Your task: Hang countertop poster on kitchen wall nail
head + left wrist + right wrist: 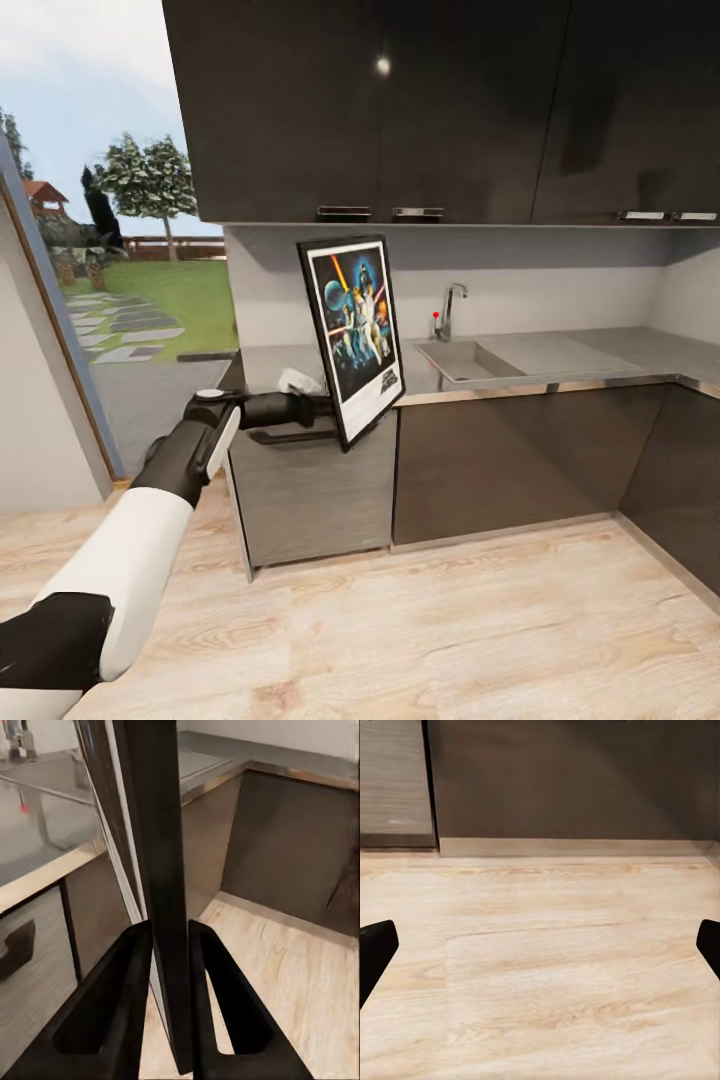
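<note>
Left end effector (171,967) pinching poster (358,330) upright by its side frame edge, off the desk (560,355); stiff, light, likely swing-prone.

You had the left gripper (171,967) clamped on the poster (154,847), its thin black frame edge standing upright between the two dark fingers (112,1005). Behind it ran the kitchen countertop (45,817) with its metallic front edge, dark cabinets (289,847) below, and pale wooden floor (300,997)
</note>
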### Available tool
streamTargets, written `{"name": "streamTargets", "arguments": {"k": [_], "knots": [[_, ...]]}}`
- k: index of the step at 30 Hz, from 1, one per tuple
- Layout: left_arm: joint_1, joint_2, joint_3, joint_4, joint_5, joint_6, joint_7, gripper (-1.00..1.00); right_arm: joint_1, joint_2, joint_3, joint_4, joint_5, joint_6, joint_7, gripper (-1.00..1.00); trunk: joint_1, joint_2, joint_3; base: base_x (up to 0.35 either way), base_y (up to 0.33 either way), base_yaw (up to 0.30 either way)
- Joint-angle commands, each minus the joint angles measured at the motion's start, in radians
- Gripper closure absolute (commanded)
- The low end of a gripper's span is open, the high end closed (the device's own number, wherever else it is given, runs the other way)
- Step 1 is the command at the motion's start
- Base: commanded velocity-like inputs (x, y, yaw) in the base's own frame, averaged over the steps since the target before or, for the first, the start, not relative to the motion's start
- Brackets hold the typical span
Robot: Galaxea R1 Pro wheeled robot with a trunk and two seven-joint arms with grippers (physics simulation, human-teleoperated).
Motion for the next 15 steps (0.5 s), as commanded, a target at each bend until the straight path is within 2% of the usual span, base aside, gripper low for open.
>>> {"name": "streamTargets", "arguments": {"k": [1, 5, 9, 12, 13, 14, 15], "knots": [[0.0, 0.001, -0.013, -0.002, -0.006, 0.002, -0.014, 1.0, 0.0, 0.0, -0.004, -0.003, 0.0, 0.0, 0.006, -1.0, 0.0, -0.001, -0.001, -0.004, 0.0, 0.0], [0.006, 0.003, -0.074, -0.023, -0.006, -0.001, -0.048, 1.0, 0.0, -0.004, -0.006, -0.02, -0.002, 0.002, 0.007, -1.0, 0.0, -0.001, -0.001, -0.002, 0.0, 0.0], [0.055, 0.01, -0.102, -0.079, -0.006, -0.002, -0.066, 1.0, 0.0, -0.009, -0.007, -0.076, -0.006, 0.016, 0.009, -1.0, 0.0, -0.001, -0.001, 0.0, 0.0, 0.0], [0.134, 0.036, -0.112, -0.163, -0.006, -0.003, -0.126, 1.0, 0.0, -0.017, -0.008, -0.193, -0.009, 0.137, 0.015, -1.0, 0.0, -0.001, -0.001, 0.0, 0.0, 0.0], [0.165, 0.052, -0.113, -0.195, -0.006, -0.003, -0.152, 1.0, 0.0, -0.023, -0.008, -0.251, -0.009, 0.209, 0.031, -1.0, 0.0, -0.001, -0.001, 0.0, 0.0, 0.0], [0.197, 0.072, -0.114, -0.225, -0.006, -0.004, -0.17, 1.0, 0.001, -0.028, -0.009, -0.317, -0.009, 0.294, 0.084, -1.0, 0.0, -0.001, -0.001, 0.0, 0.0, 0.0], [0.212, 0.082, -0.115, -0.239, -0.006, -0.004, -0.177, 1.0, 0.0, -0.029, -0.011, -0.349, -0.008, 0.338, 0.117, -1.0, 0.0, -0.001, -0.001, 0.0, 0.0, 0.0]]}}
